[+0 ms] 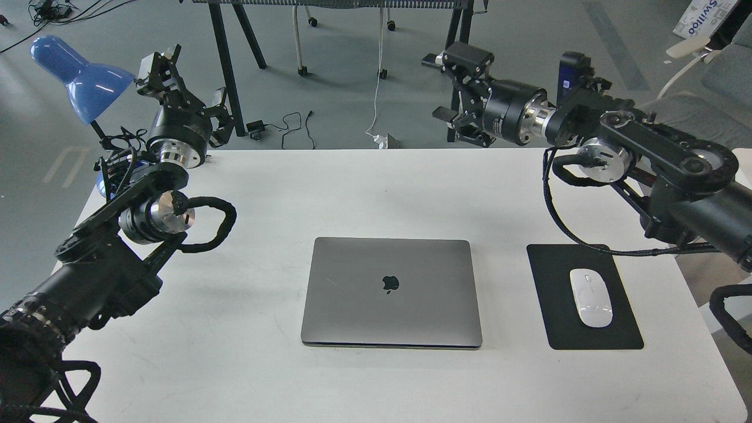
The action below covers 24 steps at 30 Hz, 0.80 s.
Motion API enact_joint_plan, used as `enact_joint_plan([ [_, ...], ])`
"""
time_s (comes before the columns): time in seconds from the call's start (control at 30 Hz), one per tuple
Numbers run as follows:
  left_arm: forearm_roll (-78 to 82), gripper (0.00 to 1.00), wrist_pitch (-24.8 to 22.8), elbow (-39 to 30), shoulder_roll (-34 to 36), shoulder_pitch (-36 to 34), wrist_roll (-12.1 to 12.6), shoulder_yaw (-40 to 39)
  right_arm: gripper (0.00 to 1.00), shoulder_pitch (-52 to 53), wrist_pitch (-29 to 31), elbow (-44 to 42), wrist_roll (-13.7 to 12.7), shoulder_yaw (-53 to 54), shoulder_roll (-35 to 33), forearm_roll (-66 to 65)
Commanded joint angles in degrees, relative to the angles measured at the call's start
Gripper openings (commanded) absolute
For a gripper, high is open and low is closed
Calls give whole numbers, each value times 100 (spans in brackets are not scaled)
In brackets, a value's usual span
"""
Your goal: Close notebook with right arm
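Note:
The notebook (391, 292) lies shut and flat in the middle of the white table (247, 364), its grey lid up with the dark apple logo showing. My right arm comes in from the right. Its gripper (439, 86) hangs above the table's far edge, well behind and above the notebook, pointing left, with the fingers spread apart and nothing between them. My left gripper (187, 81) is raised at the far left corner, pointing away, with its fingers apart and empty.
A black mouse pad (555, 329) with a white mouse (590, 297) lies right of the notebook, under my right arm's cable. A blue desk lamp (79, 76) stands at the table's far left corner beside my left arm. Table legs and cables lie on the floor beyond.

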Motion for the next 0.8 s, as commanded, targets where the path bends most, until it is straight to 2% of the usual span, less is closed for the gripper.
enact_joint_plan([
  [0.0,0,100,0,0,0,1,0,1,100,-328,-8,-217,16,1074,97,124],
  [0.13,0,100,0,0,0,1,0,1,100,-654,-35,-287,16,2059,193,730],
  [0.43,0,100,0,0,0,-8,0,1,100,-1137,36,-621,60,3396,510,1846],
  [0.77,0,100,0,0,0,-8,0,1,100,-1893,290,-227,60,3811,712,2252],
])
